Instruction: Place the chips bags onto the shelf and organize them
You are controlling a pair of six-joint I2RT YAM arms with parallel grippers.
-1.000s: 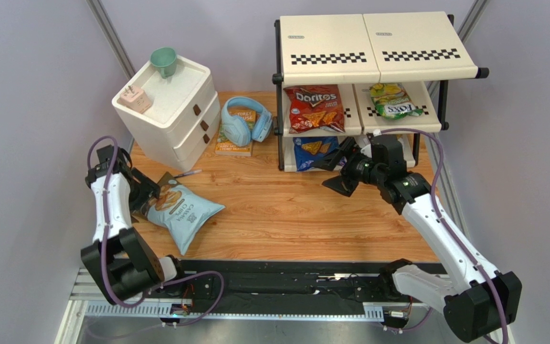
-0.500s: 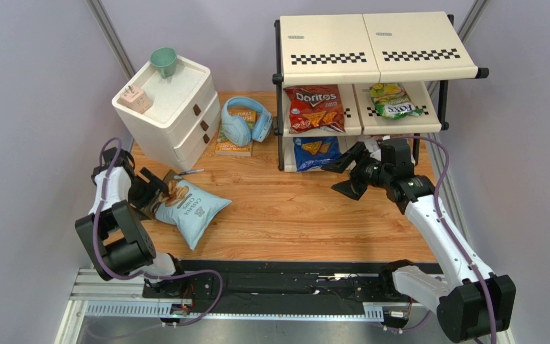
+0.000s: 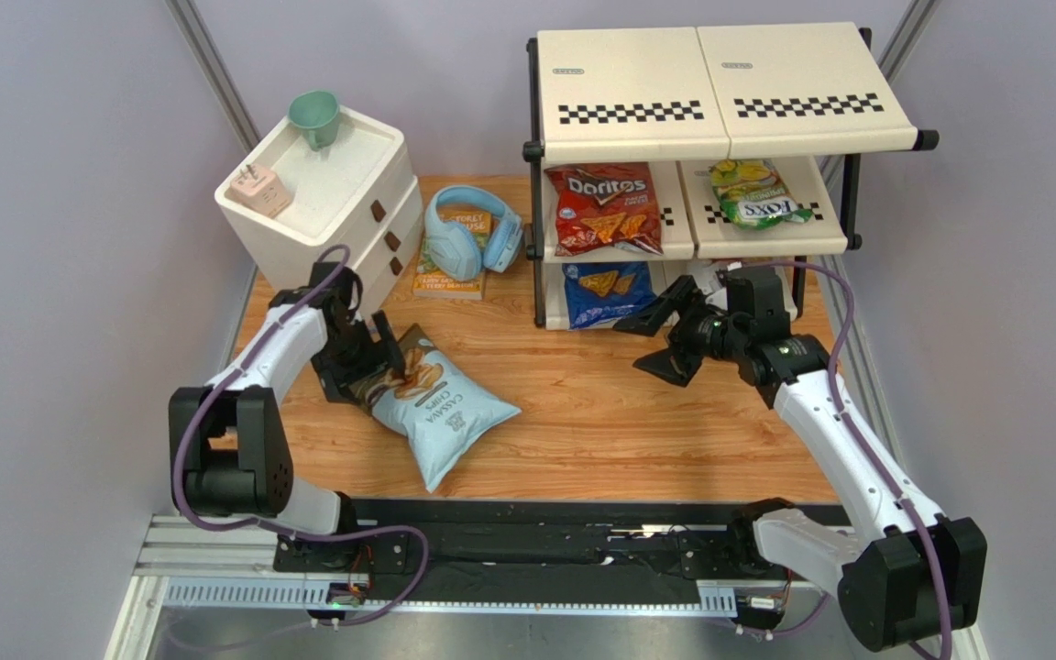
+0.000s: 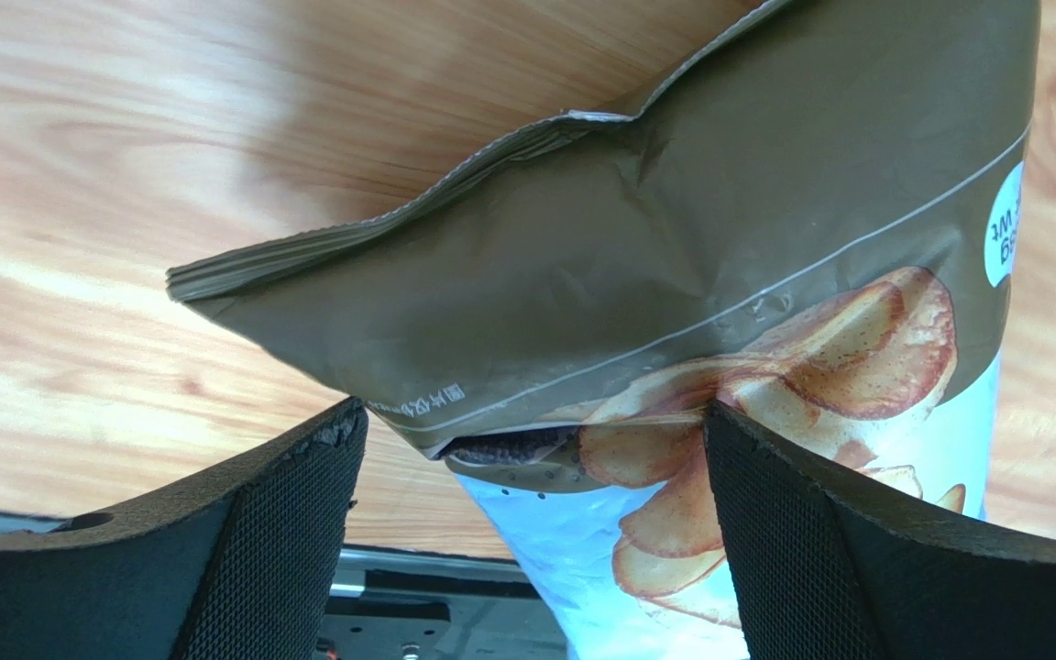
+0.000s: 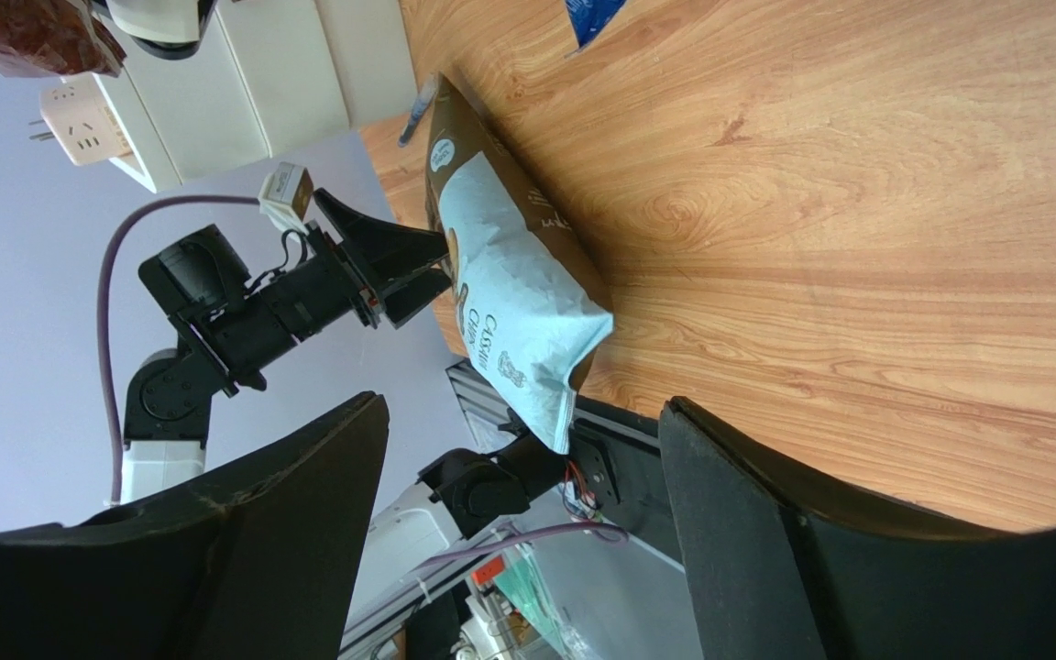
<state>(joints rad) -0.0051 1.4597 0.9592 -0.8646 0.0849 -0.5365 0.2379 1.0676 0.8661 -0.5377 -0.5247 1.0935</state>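
Observation:
The large pale-blue cassava bag (image 3: 440, 409) lies flat on the wooden table, left of centre. My left gripper (image 3: 370, 360) is open at its brown top. In the left wrist view that brown top (image 4: 658, 234) sits between the wide-apart jaws of the left gripper (image 4: 534, 429). My right gripper (image 3: 652, 344) hangs open and empty in front of the shelf (image 3: 726, 83). Through the right gripper (image 5: 520, 407) I see the cassava bag (image 5: 513, 296) far off. Red Doritos (image 3: 605, 206) and the green-yellow bag (image 3: 757, 194) lie on the middle tier, blue Doritos (image 3: 604, 292) on the bottom. The white-and-red bag is hidden.
A white three-drawer cabinet (image 3: 330, 206) stands at the back left with a green cup (image 3: 315, 117) and a pink adaptor (image 3: 260, 189) on top. Blue headphones (image 3: 465, 237) rest on an orange book (image 3: 443, 279) between cabinet and shelf.
My left gripper and the cassava bag have travelled right and a little farther in, toward the table's middle. The right gripper has drawn slightly right, away from the blue Doritos.

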